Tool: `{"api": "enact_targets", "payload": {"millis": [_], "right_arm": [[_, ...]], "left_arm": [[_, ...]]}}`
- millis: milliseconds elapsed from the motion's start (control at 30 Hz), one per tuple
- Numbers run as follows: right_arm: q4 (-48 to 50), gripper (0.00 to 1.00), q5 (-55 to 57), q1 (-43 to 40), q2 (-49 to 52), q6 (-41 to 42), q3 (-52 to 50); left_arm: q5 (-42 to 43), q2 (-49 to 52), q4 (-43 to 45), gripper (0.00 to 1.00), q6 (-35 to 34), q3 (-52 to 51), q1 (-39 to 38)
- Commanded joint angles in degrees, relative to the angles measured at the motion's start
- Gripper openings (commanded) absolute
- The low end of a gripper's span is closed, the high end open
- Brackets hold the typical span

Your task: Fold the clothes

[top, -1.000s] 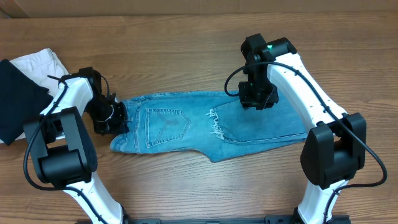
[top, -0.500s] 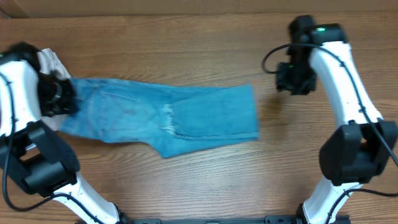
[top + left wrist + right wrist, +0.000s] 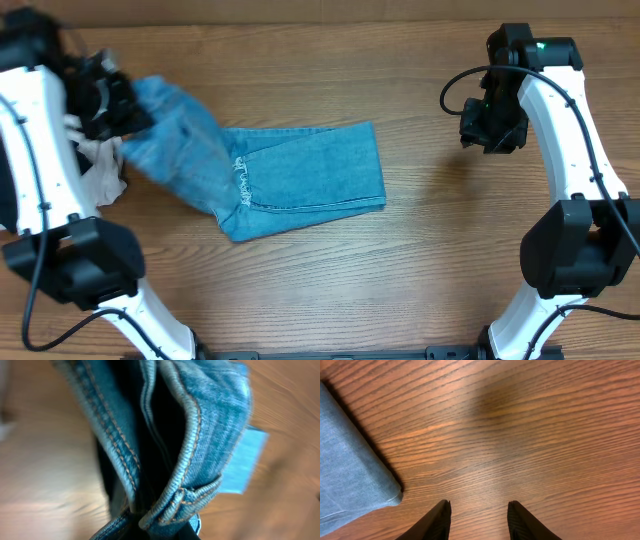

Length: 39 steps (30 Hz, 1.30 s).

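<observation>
Left gripper (image 3: 108, 95) far left, pinching jeans (image 3: 300, 180) waistband; right gripper (image 3: 479, 508) spread, empty. Jeans doubled over, waist end lifted.

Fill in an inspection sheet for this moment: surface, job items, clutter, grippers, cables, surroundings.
Surface: wooden table, bare grain showing to the right of the fabric.
Job's things: light blue jeans, folded over and lying flat, except the left end, which is lifted off the wood.
Clutter: white garment, crumpled at the left side beside the raised end.
Grippers: left gripper shut on the jeans; right gripper open and empty over bare wood, apart from the jeans.
Cables: black cable loops beside the right gripper, off the fabric.
Surroundings: tan band beyond the table's far edge; nothing else seen.
</observation>
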Motion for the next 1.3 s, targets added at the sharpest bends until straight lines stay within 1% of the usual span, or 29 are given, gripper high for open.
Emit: {"api": "enact_targets", "payload": {"millis": [0,100,233,367,533,733,867,1000,1267], "right_arm": [[0.57,0.41,-0.02,0.66,-1.86,-0.24,1.27],[0.68,0.41,-0.48,0.74,-1.86,-0.24,1.27],[1.2,0.42,-0.5,1.31,-1.86,-0.26,0.33],[6.05,0.41,-0.52,2.71,-1.84,-0.22,-5.09],[14.88,0.4,-4.9,5.29,-1.84,-0.22,-14.51],[25.88,0.4,-4.98,9.29,-1.84,0.0,-25.11],[31.67,0.4,-5.01,11.32,-1.79,0.0,-30.16],[34.14,0.41,-5.9,13.6,-1.75,-0.04,-32.54],[35.76,0.42,-8.87,17.11,-1.73,0.02,-32.76]], "left_arm": [[9.25,-2.01,2.19,0.04,-2.32,1.31,-7.28],[9.22,-2.01,5.03,0.04,-5.03,1.31,-12.52],[9.2,-2.01,7.58,0.04,-6.67,1.31,-17.81],[9.33,-2.01,8.11,0.04,-8.55,1.31,-20.68],[9.18,-2.01,8.17,0.06,-8.57,1.31,-22.8],[9.16,-2.01,8.24,0.08,-8.85,1.31,-23.89],[9.18,-2.01,8.48,0.08,-9.22,1.31,-24.61],[9.18,-2.01,9.2,0.08,-9.9,1.31,-25.62],[8.96,-1.95,11.26,0.08,-10.99,1.29,-28.94]]}}
